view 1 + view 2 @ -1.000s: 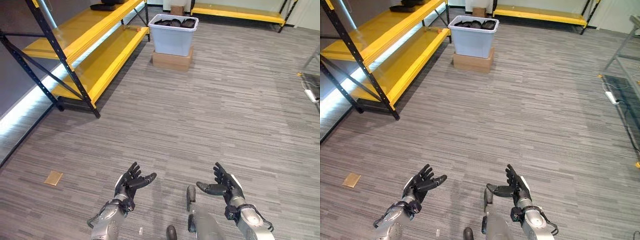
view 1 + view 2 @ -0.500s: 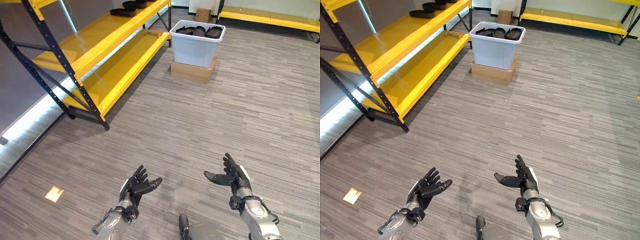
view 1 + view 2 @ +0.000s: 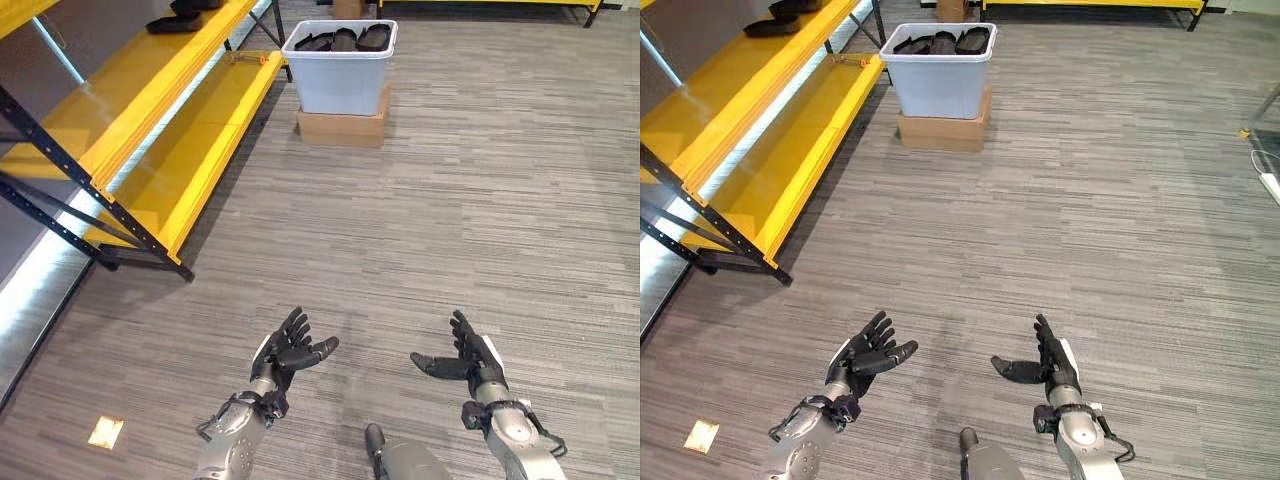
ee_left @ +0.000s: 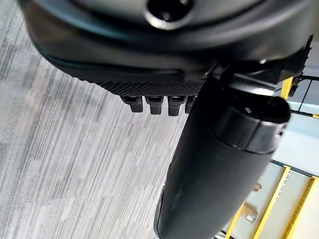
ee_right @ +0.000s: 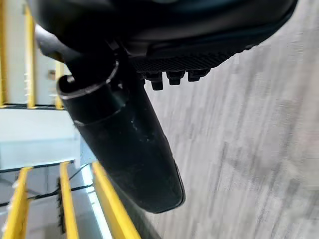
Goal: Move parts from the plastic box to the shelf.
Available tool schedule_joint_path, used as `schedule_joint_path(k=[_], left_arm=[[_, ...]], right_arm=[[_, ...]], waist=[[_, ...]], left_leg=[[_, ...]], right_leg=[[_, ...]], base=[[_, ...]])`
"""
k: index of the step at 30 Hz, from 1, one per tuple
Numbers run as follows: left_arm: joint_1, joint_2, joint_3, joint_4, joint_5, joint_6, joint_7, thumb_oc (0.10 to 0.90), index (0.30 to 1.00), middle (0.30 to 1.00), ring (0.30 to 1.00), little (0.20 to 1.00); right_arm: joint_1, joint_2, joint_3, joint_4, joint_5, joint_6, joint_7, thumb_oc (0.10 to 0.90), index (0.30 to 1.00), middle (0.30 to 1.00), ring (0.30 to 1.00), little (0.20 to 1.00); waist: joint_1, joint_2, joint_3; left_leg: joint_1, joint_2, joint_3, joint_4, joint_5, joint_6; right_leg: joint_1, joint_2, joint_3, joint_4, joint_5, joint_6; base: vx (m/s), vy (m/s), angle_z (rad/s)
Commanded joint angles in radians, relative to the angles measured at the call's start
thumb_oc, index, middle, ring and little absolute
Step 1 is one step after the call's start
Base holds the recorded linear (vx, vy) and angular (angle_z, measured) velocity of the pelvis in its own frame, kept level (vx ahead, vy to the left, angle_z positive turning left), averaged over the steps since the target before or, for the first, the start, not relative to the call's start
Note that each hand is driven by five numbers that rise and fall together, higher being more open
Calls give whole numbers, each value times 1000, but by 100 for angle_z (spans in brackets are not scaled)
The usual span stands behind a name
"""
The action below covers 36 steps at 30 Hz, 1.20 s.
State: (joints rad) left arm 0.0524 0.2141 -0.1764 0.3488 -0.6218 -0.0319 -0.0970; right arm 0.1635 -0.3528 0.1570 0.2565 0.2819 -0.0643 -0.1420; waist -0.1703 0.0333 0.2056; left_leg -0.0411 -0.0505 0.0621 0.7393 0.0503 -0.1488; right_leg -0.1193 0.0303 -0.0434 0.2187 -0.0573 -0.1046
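Observation:
A pale grey plastic box [image 3: 340,82] stands far ahead on a flat cardboard carton [image 3: 341,128], with several black parts [image 3: 345,41] lying in it. To its left runs the yellow shelf [image 3: 150,95] on a black frame, and a few black parts [image 3: 177,18] rest on its upper level. My left hand [image 3: 288,350] and my right hand [image 3: 472,360] hover well above the floor near me, palms facing each other, fingers straight, nothing in either. Each wrist view looks past its own thumb [image 4: 214,164] [image 5: 124,144] at striped floor.
Grey striped floor stretches between me and the box. A small tan card [image 3: 105,432] lies on the floor at the lower left. A second yellow shelf [image 3: 1090,6] runs along the far wall. A white power strip [image 3: 1270,184] lies at the right edge.
The camera has swung, so the box and shelf sit elsewhere in the picture. Both hands stay open and empty in much the same pose.

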Motion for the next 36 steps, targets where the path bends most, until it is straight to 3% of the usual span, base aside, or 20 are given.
schedule_joint_path(k=[1,2,3,4,5,7,10,12,17,22,25,28,30,33,36], left_arm=[[-17,40,-2,-78,14,-107,-16,900,1000,1000,1000,1000],[-18,41,-2,-74,14,-111,-15,900,1000,1000,1000,1000],[-21,58,13,-71,3,-119,0,900,1000,1000,1000,1000],[-29,65,26,-74,1,-125,13,900,1000,1000,1000,1000],[-36,65,30,-73,8,-138,30,900,1000,1000,1000,1000],[-40,69,37,-71,17,-144,46,900,1000,1000,1000,1000],[-51,74,46,-46,-7,-114,37,900,1000,1000,1000,1000],[-71,71,39,-16,14,-111,11,900,1000,1000,1000,1000],[-64,64,22,14,12,-114,24,900,1000,1000,1000,1000],[-71,73,8,26,40,-110,0,900,1000,1000,1000,1000],[-67,89,0,17,75,-94,0,900,1000,1000,1000,1000],[-58,100,2,14,92,-101,-4,900,1000,1000,1000,1000],[-42,113,17,8,70,-96,4,900,1000,1000,1000,1000],[-23,109,33,11,40,-58,12,900,1000,1000,1000,1000],[-9,100,46,33,62,-77,7,900,1000,1000,1000,1000]], right_arm=[[-73,-14,-23,-41,39,-138,-5,900,1000,1000,1000,1000],[-75,-11,-21,-38,41,-138,-5,900,1000,1000,1000,1000],[-96,0,-12,-29,56,-117,0,900,1000,1000,1000,1000],[-113,4,-5,-24,60,-104,-3,900,1000,1000,1000,1000],[-127,7,10,-18,61,-100,-4,900,1000,1000,1000,1000],[-136,11,24,-16,72,-84,3,900,1000,1000,1000,1000],[-131,10,40,-17,63,-74,27,900,1000,1000,1000,1000],[-129,4,52,-29,58,-66,44,900,1000,1000,1000,1000],[-142,-8,49,-38,78,-47,88,900,1000,1000,1000,1000],[-134,3,48,-44,80,-29,88,900,1000,1000,1000,1000],[-135,33,52,-45,86,-22,69,900,1000,1000,1000,1000],[-132,52,55,-51,71,-19,74,900,1000,1000,1000,1000],[-129,71,63,-48,53,-29,86,900,1000,1000,1000,1000],[-137,80,68,-49,45,-37,100,900,1000,1000,1000,1000],[-152,84,78,-47,40,-57,89,900,1000,1000,1000,1000]], waist=[[1,-57,-57],[3,-58,-53],[17,-64,-37],[32,-71,-28],[53,-68,-25],[77,-59,-29],[95,-56,-29],[91,-51,-24],[79,-25,-18],[65,-15,-30],[69,-12,-55],[70,-12,-64],[79,-17,-75],[95,-20,-80],[113,-23,-85]], left_leg=[[-38,62,88,142,13,100],[-47,65,93,136,3,104],[-58,90,138,-32,-50,139],[-75,94,152,-213,-58,145],[-98,88,118,-442,-27,131],[-123,101,63,-642,34,107],[-165,135,13,-797,103,79],[-194,155,1,-808,99,73],[-120,165,-12,-801,88,66],[-63,128,10,-730,42,87],[-17,98,20,-738,3,115],[-2,84,30,-736,-17,136],[13,53,32,-735,-45,175],[22,23,32,-737,-62,206],[24,-4,24,-730,-79,235]], right_leg=[[109,-4,29,-97,19,70],[117,-1,32,-99,18,73],[153,9,56,-104,7,89],[181,12,75,-115,2,98],[227,19,102,-142,-8,113],[274,26,137,-170,-15,126],[323,15,165,-184,-26,139],[332,4,167,-164,-45,144],[317,-1,152,-81,-108,144],[300,-13,116,-53,-121,141],[283,-52,76,-38,-116,166],[263,-78,66,-13,-82,188],[235,-105,62,32,-18,216],[204,-120,53,88,32,235],[180,-122,47,176,64,243]], base=[[108,-111,13],[178,-34,12],[201,85,9],[291,238,-2],[258,286,-29],[283,206,-93],[255,130,-81],[247,156,-73],[276,179,-78],[259,166,-53],[339,189,22],[279,178,-9],[255,236,-4],[141,225,0],[78,248,22]])
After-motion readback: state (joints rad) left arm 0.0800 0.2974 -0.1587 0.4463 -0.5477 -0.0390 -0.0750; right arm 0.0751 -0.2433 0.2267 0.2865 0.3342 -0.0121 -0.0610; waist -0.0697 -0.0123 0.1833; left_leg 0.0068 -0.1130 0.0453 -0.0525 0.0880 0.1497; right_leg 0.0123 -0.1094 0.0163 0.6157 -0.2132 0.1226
